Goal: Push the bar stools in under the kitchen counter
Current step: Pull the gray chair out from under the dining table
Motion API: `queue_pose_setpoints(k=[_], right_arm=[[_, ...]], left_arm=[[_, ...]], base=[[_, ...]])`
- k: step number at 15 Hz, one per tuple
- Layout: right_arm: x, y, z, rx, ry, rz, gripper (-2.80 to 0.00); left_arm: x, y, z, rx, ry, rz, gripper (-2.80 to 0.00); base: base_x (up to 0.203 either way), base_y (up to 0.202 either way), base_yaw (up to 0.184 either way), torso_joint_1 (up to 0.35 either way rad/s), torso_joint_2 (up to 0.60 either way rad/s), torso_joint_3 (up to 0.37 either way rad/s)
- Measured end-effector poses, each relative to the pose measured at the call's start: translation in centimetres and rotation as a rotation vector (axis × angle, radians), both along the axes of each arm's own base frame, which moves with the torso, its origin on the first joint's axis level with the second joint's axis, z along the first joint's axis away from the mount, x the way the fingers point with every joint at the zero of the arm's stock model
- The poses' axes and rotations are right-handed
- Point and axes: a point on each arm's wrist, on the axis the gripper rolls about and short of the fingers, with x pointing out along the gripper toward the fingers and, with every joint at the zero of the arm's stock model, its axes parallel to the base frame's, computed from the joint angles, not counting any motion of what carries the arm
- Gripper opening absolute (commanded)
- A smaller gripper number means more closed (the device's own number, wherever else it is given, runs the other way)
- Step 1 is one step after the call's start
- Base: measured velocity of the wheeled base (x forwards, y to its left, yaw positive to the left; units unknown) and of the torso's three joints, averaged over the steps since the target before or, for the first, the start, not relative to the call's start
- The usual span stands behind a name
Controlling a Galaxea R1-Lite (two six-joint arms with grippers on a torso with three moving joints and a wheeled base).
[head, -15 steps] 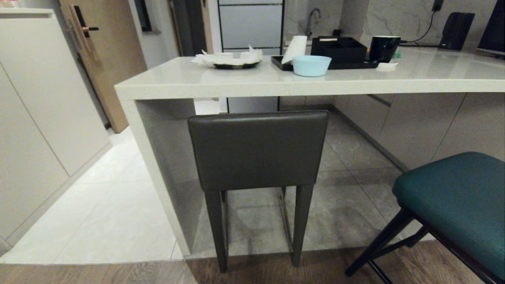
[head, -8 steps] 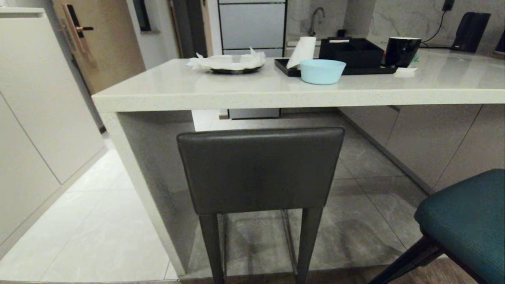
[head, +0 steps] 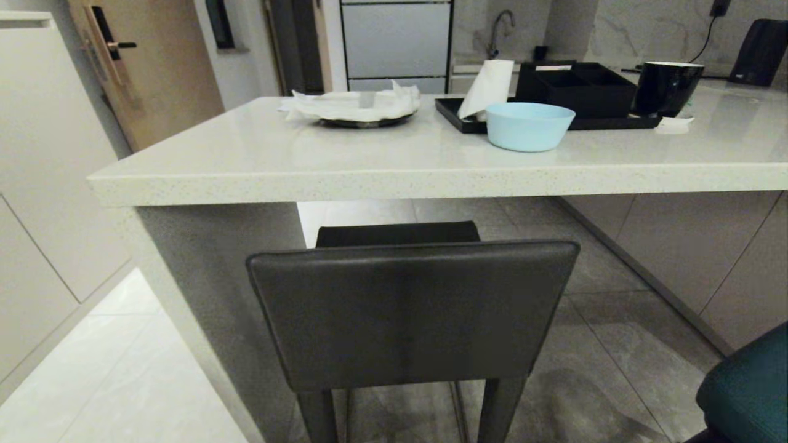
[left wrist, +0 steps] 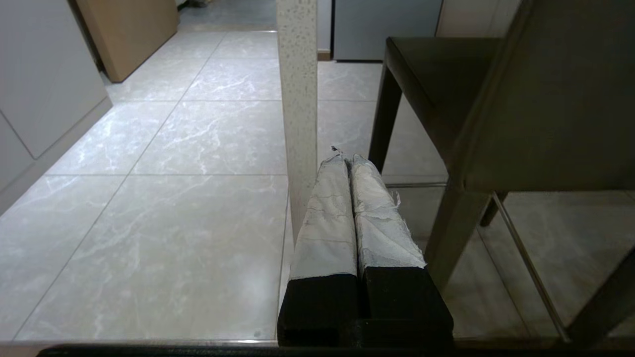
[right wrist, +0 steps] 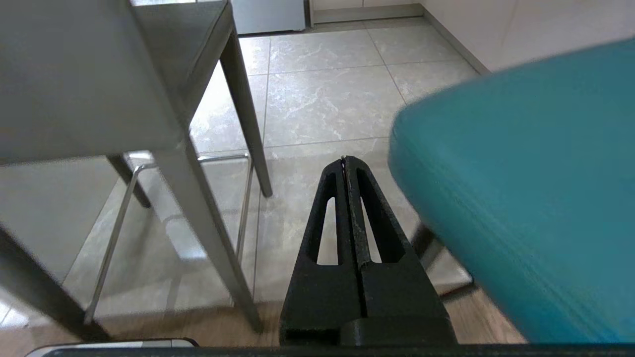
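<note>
One dark grey stool [head: 409, 317], back rest crosswise (seat toward counter [head: 394, 166]).

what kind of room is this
Most likely a home kitchen with a breakfast bar: a stone kitchen counter with a dark grey bar stool at it, a sink tap behind, and a pale blue bowl on top.

Speckled stone worktop [head: 345, 163], glossy. Grey stool [head: 409, 311] in smooth matt leather, with a shiny metal footrail [right wrist: 119, 233]. Teal stool [right wrist: 526, 178] probably leather. Floor tiles [left wrist: 163, 198] polished, marbled.
</note>
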Motion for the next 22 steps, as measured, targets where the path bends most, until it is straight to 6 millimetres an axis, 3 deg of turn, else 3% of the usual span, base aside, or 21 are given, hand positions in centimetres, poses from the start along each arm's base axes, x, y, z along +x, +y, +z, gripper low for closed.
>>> queue_pose_setpoints(k=[7,9,13,17,18,19,20,22], right_arm=[[0.0,0.0,0.0,-0.004,0.009,-0.001,-2.8],[0.0,0.0,1.4,0.004,0.011,-0.011,-2.8],[1.2,0.0,6.0,0.023,-0.003,-0.008,-2.8],[1.7,0.4,7.4,0.04,-0.002,0.166,-2.8],[1.8,0.4,7.7,0.057,0.007,0.169,-2.8],[2.0,0.3,7.9,0.08,0.033,0.158,-2.8],[2.2,0.3,8.2,0.103,0.059,0.134,0.0],[2.8,0.3,8.7,0.121,0.077,0.114,0.0]], left_arm=[[0.0,0.0,0.0,0.015,0.001,-0.002,-2.8],[-0.1,0.0,0.3,0.022,-0.001,-0.006,-2.8],[0.7,-0.1,4.7,-0.052,0.021,-0.061,-2.8],[2.4,-0.4,7.2,-0.082,0.072,-0.227,-2.8],[2.7,-0.4,7.6,-0.082,0.08,-0.244,0.0],[3.0,-0.4,7.9,-0.082,0.089,-0.25,0.0],[3.3,-0.5,8.1,-0.082,0.101,-0.25,0.0],[3.8,-0.5,8.4,-0.098,0.117,-0.248,0.0]], base=[[0.0,0.0,0.0,0.0,0.0,0.0],[0.0,0.0,0.0,0.0,0.0,0.0],[0.0,0.0,0.0,0.0,0.0,0.0],[0.0,0.0,0.0,0.0,0.0,0.0],[0.0,0.0,0.0,0.0,0.0,0.0],[0.0,0.0,0.0,0.0,0.0,0.0],[0.0,0.0,0.0,0.0,0.0,0.0],[0.0,0.0,0.0,0.0,0.0,0.0]])
